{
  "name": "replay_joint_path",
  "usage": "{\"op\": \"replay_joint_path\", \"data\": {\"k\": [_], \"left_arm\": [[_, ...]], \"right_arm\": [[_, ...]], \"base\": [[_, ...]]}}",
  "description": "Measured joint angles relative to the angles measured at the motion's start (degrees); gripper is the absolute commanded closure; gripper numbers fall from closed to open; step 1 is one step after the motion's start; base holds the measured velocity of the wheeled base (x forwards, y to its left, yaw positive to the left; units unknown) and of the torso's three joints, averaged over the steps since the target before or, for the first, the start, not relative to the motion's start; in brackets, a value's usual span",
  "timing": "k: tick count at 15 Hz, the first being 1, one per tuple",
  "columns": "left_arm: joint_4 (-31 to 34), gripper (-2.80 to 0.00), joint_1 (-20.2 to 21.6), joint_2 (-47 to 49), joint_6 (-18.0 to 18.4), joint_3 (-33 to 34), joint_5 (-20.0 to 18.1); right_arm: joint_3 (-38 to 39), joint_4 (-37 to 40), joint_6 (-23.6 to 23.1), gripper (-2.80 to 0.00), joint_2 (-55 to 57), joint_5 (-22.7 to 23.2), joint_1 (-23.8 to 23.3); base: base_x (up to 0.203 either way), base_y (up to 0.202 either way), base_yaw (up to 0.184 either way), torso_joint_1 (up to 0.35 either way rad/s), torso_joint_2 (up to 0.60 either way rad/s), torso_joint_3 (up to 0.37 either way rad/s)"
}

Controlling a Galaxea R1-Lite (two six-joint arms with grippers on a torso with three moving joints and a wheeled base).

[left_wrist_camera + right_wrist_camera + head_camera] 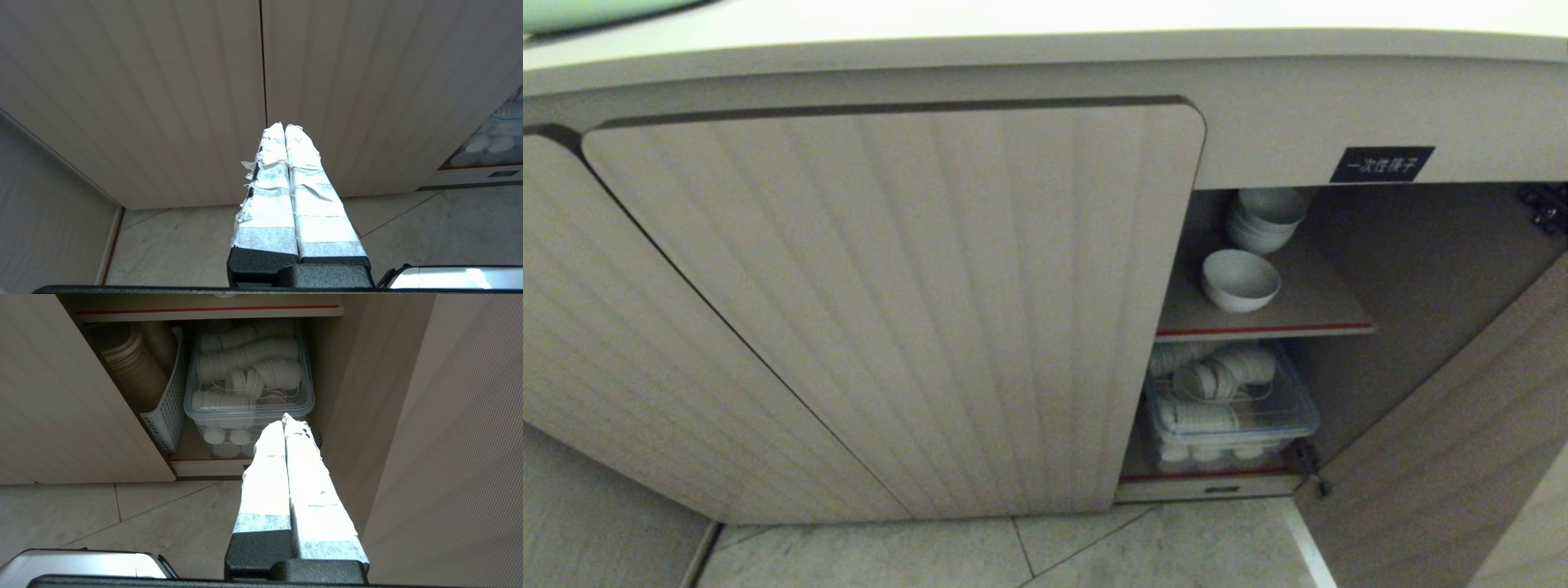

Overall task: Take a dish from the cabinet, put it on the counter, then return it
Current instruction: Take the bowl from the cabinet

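Bowl point(1240, 280) alone on upper red-edged shelf point(1327, 314), cabinet's right door open. Right claw point(284, 419) nearer, low by lid tub point(249, 404), pressed closed, empty; bowl lies above. Left claw point(284, 127) closed, empty, facing closed door point(163, 102).

Head view looks down on the cabinet point(1339, 269); both low wrist views probably share its clear bin point(249, 404).

Both grippers' fingers point(302, 155) point(304, 457) pressed together.

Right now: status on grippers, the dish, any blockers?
Left gripper and right gripper shut, empty, low before the cabinet. Dish alone on upper shelf, stack of bowls behind. Right door open; nothing blocking.
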Motion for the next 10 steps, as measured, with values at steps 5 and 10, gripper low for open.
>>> {"op": "replay_joint_path", "data": {"k": [5,10], "left_arm": [[0.0,0.0,0.0,0.0,-0.04,0.0,0.0],[0.0,0.0,0.0,0.0,-0.06,0.0,0.0]], "right_arm": [[0.0,0.0,-1.37,0.0,0.0,0.0,0.0],[0.0,-0.01,-3.23,0.0,0.0,0.14,0.0]], "base": [[0.0,0.0,0.0,0.0,0.0,0.0],[0.0,0.0,0.0,0.0,0.0,0.0]]}}
